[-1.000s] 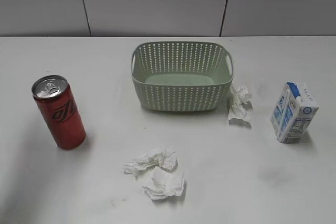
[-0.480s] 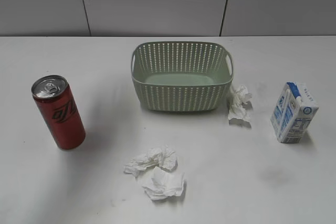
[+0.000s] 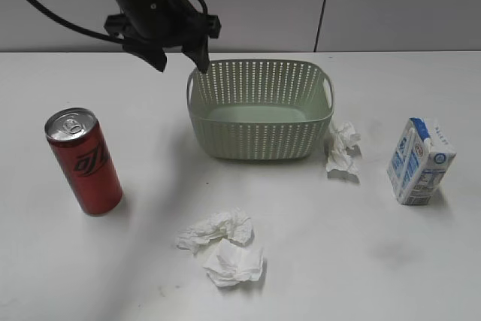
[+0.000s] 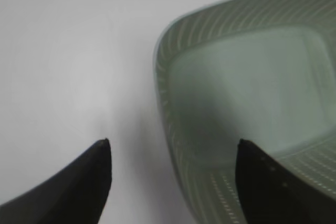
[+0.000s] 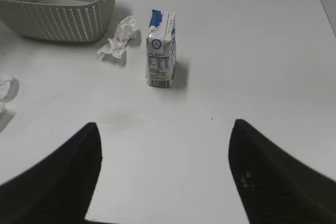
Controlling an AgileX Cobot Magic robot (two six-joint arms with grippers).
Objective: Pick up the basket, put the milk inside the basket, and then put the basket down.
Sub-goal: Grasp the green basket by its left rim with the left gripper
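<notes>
The pale sage-green basket (image 3: 259,110) stands on the white table at the middle back; it also shows in the left wrist view (image 4: 247,93) and the right wrist view (image 5: 58,3). My left gripper (image 3: 180,58) hangs open above the basket's left rim; in its wrist view (image 4: 170,150) one finger is over the table and one over the basket. The white and blue milk carton (image 3: 421,161) stands upright at the right, also in the right wrist view (image 5: 161,48). My right gripper (image 5: 163,145) is open and empty, well short of the milk, and out of the exterior view.
A red soda can (image 3: 84,161) stands at the left. Crumpled tissues lie in front of the basket (image 3: 222,248) and at its right corner (image 3: 343,148), between basket and milk (image 5: 121,38). A grey wall runs behind the table.
My left arm has come in from the top left and moved down and right to the basket's left rim. Basket, milk and can have not moved.
</notes>
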